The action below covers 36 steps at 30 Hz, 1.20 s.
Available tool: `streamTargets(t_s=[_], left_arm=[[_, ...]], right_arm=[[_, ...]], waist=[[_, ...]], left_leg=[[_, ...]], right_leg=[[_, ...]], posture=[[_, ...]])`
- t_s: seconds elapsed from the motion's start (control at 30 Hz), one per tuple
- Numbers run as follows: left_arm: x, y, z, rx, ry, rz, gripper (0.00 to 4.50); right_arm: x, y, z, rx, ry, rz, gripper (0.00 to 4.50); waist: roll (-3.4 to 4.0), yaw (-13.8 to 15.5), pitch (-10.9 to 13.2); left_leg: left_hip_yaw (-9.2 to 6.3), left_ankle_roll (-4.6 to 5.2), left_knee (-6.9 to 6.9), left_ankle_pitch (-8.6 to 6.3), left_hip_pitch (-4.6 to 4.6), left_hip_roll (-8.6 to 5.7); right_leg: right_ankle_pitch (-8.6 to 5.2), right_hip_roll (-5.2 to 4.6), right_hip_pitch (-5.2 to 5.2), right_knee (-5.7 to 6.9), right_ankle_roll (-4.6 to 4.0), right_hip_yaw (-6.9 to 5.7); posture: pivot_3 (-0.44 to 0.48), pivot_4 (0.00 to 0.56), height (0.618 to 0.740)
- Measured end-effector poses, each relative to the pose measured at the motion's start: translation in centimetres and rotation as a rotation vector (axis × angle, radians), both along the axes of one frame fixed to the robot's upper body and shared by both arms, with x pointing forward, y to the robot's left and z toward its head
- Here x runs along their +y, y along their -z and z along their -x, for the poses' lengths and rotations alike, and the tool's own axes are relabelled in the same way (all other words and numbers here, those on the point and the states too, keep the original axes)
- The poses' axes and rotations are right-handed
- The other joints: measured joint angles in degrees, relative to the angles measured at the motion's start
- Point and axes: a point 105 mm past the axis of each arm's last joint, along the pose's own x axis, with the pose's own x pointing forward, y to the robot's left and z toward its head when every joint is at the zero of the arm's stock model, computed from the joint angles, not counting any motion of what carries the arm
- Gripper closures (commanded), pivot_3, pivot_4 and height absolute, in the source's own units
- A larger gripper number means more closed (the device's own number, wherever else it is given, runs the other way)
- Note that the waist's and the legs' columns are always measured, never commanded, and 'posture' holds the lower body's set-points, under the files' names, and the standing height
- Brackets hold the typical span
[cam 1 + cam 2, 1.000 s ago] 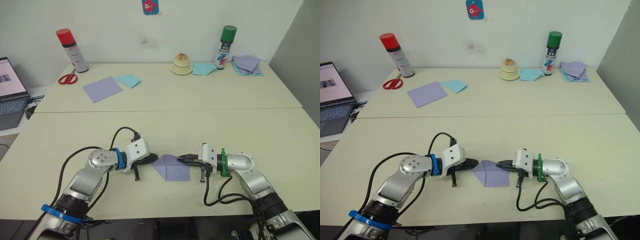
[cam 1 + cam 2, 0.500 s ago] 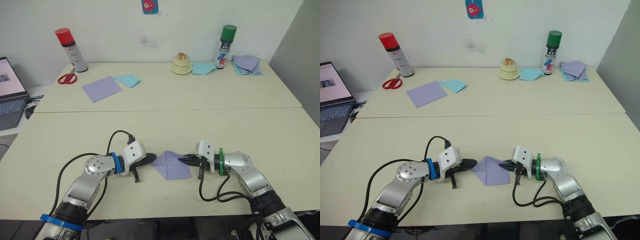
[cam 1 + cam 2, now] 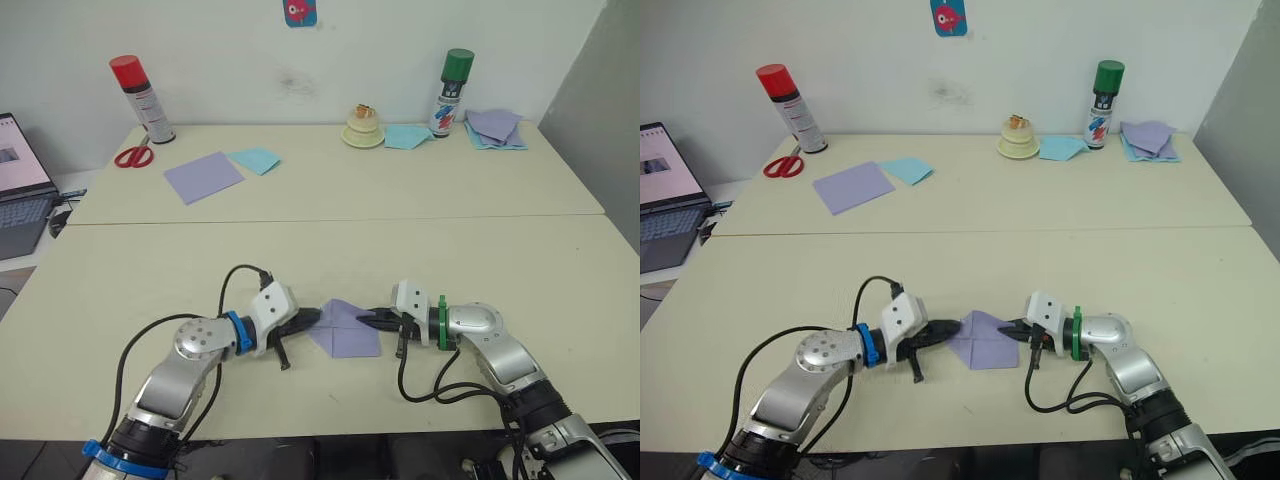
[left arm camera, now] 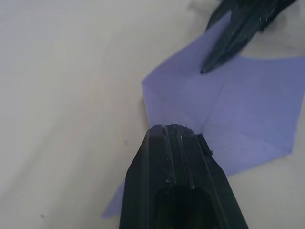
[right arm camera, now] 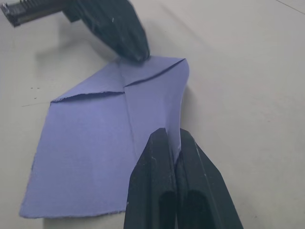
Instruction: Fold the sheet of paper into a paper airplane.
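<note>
Table [image 3: 560,290] bore the sheet of paper [image 3: 345,330], nose corners folded, lying between both grippers. Left gripper [image 3: 312,320] pressed together on its point; right gripper [image 3: 364,319] pinching one edge. Next, likely the centre-crease fold.

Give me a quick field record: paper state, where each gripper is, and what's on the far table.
paper: sheet of paper, lavender, pointed end folded, on near table, one edge lifted
left gripper: jaws shut, tip at paper's pointed end
right gripper: jaws shut, tip on paper's opposite side
far table: lavender square, red can, scissors, green can
</note>
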Motion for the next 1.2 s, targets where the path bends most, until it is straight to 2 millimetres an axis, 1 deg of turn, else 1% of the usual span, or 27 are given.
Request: streamTargets(t_s=[0.1,0.13,0.17,0.23,0.3,0.37,0.43,0.5,0.6,0.67,0.73,0.77,0.8,0.83,0.87,0.93,0.97,1.03,1.1,1.13,1.2], left_arm=[[-0.1,0.4,-0.3,0.003,-0.015,0.01,4.5],[-0.1,0.5,-0.3,0.007,-0.019,0.013,4.5],[-0.1,0.6,-0.3,0.011,-0.021,0.018,4.5],[-0.2,0.7,-0.3,0.015,-0.022,0.02,4.5],[-0.2,0.7,-0.2,0.017,-0.021,0.02,4.5],[-0.2,0.7,-0.1,0.017,-0.02,0.02,4.5],[-0.2,0.7,-0.1,0.017,-0.023,0.02,4.5],[-0.1,0.7,-0.1,0.016,-0.025,0.02,4.5],[-0.1,0.7,-0.2,0.016,-0.026,0.021,4.5],[-0.2,0.7,-0.2,0.015,-0.027,0.021,4.5],[-0.2,0.7,-0.2,0.014,-0.027,0.022,4.5],[-0.2,0.6,-0.3,0.011,-0.029,0.021,4.5],[-0.3,0.6,-0.3,0.01,-0.029,0.02,4.5],[-0.3,0.6,-0.3,0.01,-0.028,0.02,4.5],[-0.4,0.6,-0.3,0.009,-0.028,0.019,4.5],[-0.4,0.7,-0.3,0.01,-0.026,0.018,4.5],[-0.4,0.7,-0.3,0.01,-0.025,0.017,4.5],[-0.5,0.6,-0.4,0.008,-0.022,0.013,4.5],[-0.5,0.6,-0.4,0.005,-0.017,0.003,4.5],[-0.6,0.6,-0.4,0.001,-0.011,-0.005,4.5],[-0.7,0.6,-0.5,-0.004,-0.009,-0.011,4.5]], right_arm=[[-0.1,0.0,0.0,0.017,0.008,-0.004,4.44],[-0.1,0.0,-0.1,0.037,0.016,-0.016,4.07],[-0.1,-0.1,-0.1,0.043,0.021,-0.022,3.86],[-0.3,-0.4,-0.3,0.035,0.035,-0.025,3.15],[-0.7,-0.7,-0.8,-0.002,0.062,-0.013,2.43],[-1.3,-1.1,-1.6,-0.073,0.094,0.024,1.72],[-2.0,-1.7,-2.3,-0.167,0.101,0.072,1.72],[-2.0,-2.4,-2.5,-0.223,0.098,0.078,1.72],[-0.9,-3.6,-2.4,-0.288,0.073,0.033,1.72],[0.8,-5.4,-1.8,-0.314,0.042,-0.084,1.72],[2.5,-7.4,-0.8,-0.316,-0.015,-0.199,2.1],[3.0,-7.8,-0.2,-0.314,-0.055,-0.207,2.35],[3.3,-7.7,0.3,-0.304,-0.094,-0.194,2.7],[3.4,-7.3,0.6,-0.287,-0.116,-0.175,3.09],[3.3,-6.4,0.9,-0.254,-0.131,-0.148,3.45],[3.3,-4.2,1.1,-0.184,-0.144,-0.082,4.19],[3.2,-3.2,1.2,-0.149,-0.145,-0.052,4.48],[2.9,-1.4,1.0,-0.096,-0.132,0.006,4.48],[2.6,-0.2,0.8,-0.052,-0.108,0.04,4.48],[2.5,0.3,0.7,-0.036,-0.104,0.058,4.48],[2.4,0.4,0.7,-0.031,-0.105,0.068,4.48]], waist=[[0.03,0.1,0.0],[0.03,0.1,0.0],[0.04,0.1,0.0],[0.05,0.1,0.0],[0.06,0.1,0.0],[0.06,0.1,0.0],[0.06,0.1,0.0],[0.06,0.1,0.0],[0.06,0.1,0.0],[0.06,0.1,0.0],[0.07,0.2,0.0],[0.07,0.2,0.0],[0.04,0.4,-0.1],[0.03,0.4,-0.1],[0.03,0.5,-0.1],[0.04,0.5,-0.1],[0.05,0.5,-0.1],[0.06,0.5,-0.1],[0.06,0.6,-0.1],[0.06,0.6,-0.1],[0.08,0.7,-0.1]], left_leg=[[-0.01,0.0,0.0,0.0,0.09,-0.02],[-0.01,0.0,0.0,0.0,0.09,-0.01],[-0.01,0.0,0.0,0.0,0.09,-0.02],[-0.01,0.0,0.0,0.0,0.11,-0.01],[0.0,0.0,0.0,0.0,0.11,-0.01],[0.0,0.0,0.0,0.0,0.11,-0.01],[0.01,0.0,0.0,0.0,0.11,-0.01],[0.01,0.0,-0.02,0.0,0.12,0.0],[0.0,0.0,-0.03,0.0,0.12,0.0],[-0.01,0.0,-0.03,0.0,0.12,0.01],[-0.05,0.0,-0.03,0.0,0.12,0.0],[-0.06,0.0,-0.02,0.0,0.12,-0.02],[-0.06,0.0,-0.02,0.0,0.15,-0.03],[-0.06,0.01,-0.02,0.0,0.18,-0.03],[-0.06,0.01,-0.02,-0.01,0.19,-0.04],[-0.03,0.01,-0.03,0.0,0.19,-0.02],[-0.03,0.0,-0.03,0.0,0.19,-0.02],[-0.03,0.0,-0.03,0.0,0.19,-0.02],[-0.03,-0.01,-0.03,0.0,0.19,-0.02],[-0.03,-0.01,-0.03,0.0,0.19,-0.03],[-0.03,0.0,-0.03,0.0,0.19,-0.03]], right_leg=[[0.0,-0.01,0.1,-0.03,0.0,0.0],[0.0,-0.02,0.11,-0.03,0.0,-0.01],[0.0,-0.02,0.12,-0.03,0.0,0.0],[0.0,-0.02,0.12,-0.03,0.0,-0.01],[0.0,-0.01,0.12,-0.03,0.01,0.0],[0.0,-0.01,0.1,-0.03,0.0,0.0],[0.0,-0.01,0.11,-0.03,0.01,0.0],[0.0,-0.01,0.11,-0.03,0.01,-0.01],[0.0,-0.01,0.11,-0.02,0.0,0.0],[0.0,-0.02,0.12,-0.02,0.0,0.01],[0.0,-0.02,0.12,-0.03,0.0,-0.01],[0.0,-0.03,0.11,-0.06,0.0,-0.02],[0.0,-0.03,0.08,-0.1,0.0,-0.04],[0.0,-0.03,0.06,-0.14,0.0,-0.04],[0.0,-0.03,0.06,-0.14,0.0,-0.04],[0.0,-0.03,0.07,-0.1,0.0,-0.03],[0.0,-0.03,0.08,-0.07,0.0,-0.02],[0.0,-0.02,0.09,-0.05,0.0,-0.03],[0.0,-0.02,0.09,-0.06,0.0,-0.02],[0.0,-0.02,0.08,-0.06,0.0,-0.02],[0.0,-0.02,0.09,-0.07,0.0,-0.02]], posture=[[0.0,0.15,0.74],[0.0,0.15,0.74],[0.0,0.15,0.74],[0.0,0.15,0.74],[0.0,0.15,0.74],[0.0,0.15,0.74],[0.0,0.15,0.74],[0.0,0.15,0.74],[0.0,0.15,0.74],[0.0,0.15,0.74],[0.0,0.15,0.74],[0.0,0.15,0.74],[0.0,0.15,0.74],[0.0,0.15,0.74],[0.0,0.15,0.74],[0.0,0.15,0.74],[0.0,0.15,0.74],[0.0,0.15,0.74],[0.0,0.15,0.74],[0.0,0.15,0.74],[0.0,0.15,0.74]])
